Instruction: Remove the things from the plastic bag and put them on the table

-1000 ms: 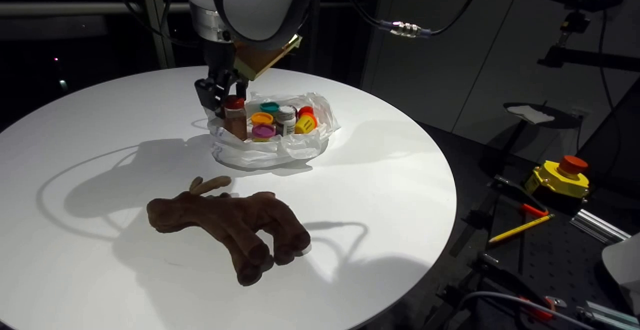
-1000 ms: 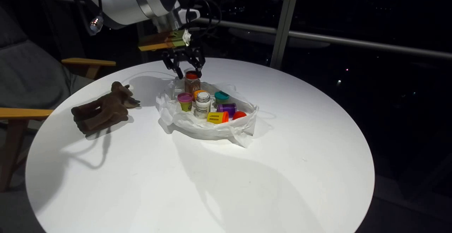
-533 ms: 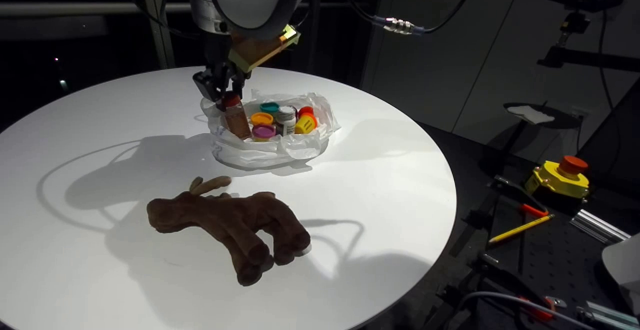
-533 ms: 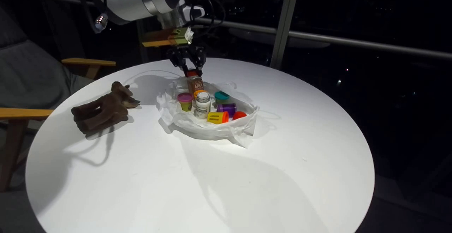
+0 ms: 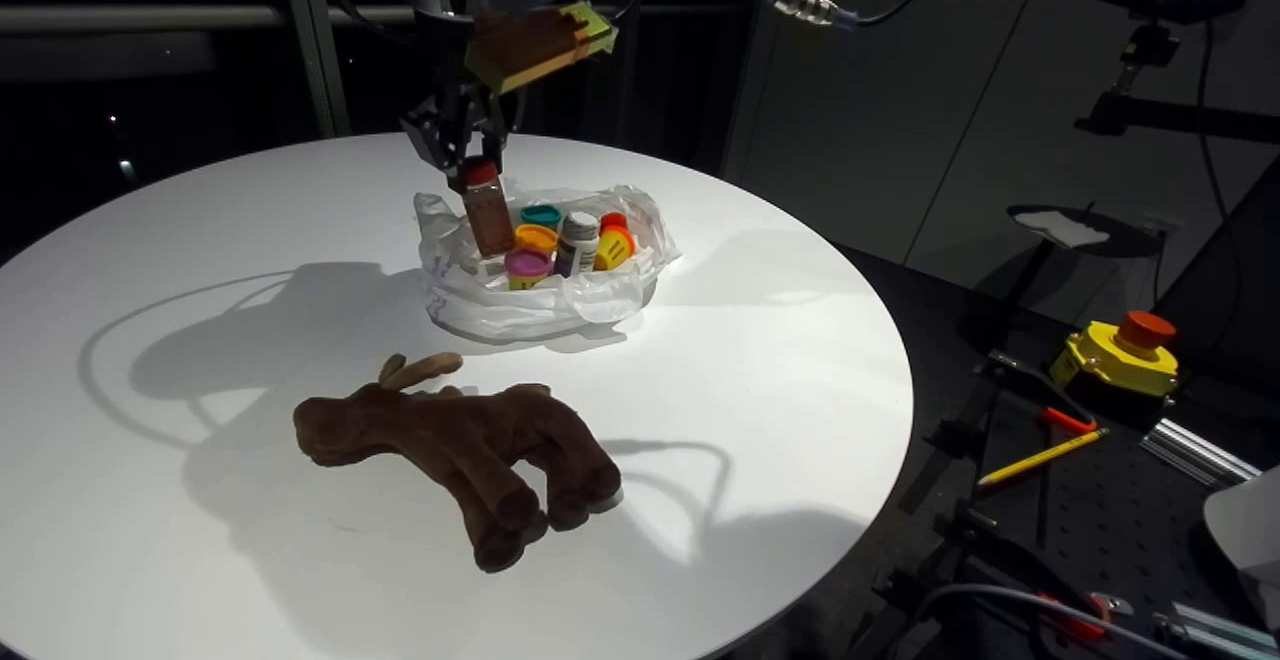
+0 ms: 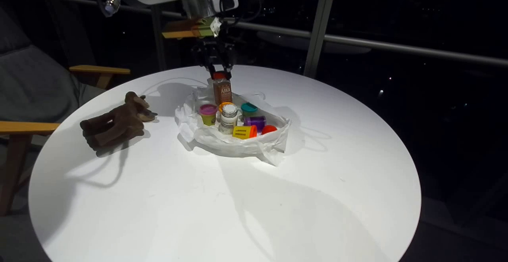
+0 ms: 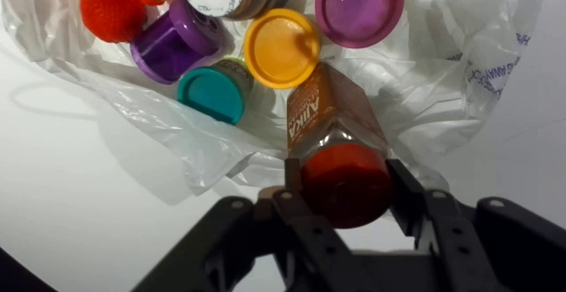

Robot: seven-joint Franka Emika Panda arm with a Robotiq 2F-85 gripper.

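You had the plush animal (image 5: 470, 440) out on the table (image 6: 357, 166), apart from the plastic bag (image 6: 238, 147). Your gripper (image 7: 345, 179), partly closed, clasped the red-capped jar (image 7: 331, 101), tilted, seemingly not yet clear of the bag; other jars (image 7: 281, 48) inside were left.

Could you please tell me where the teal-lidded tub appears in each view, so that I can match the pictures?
In an exterior view: the teal-lidded tub, above and left of centre, above the orange lid.
In an exterior view: the teal-lidded tub, near the centre, right of the orange lid.
In the wrist view: the teal-lidded tub, left of centre, lower left of the orange lid.
Shared landmark: the orange lid.
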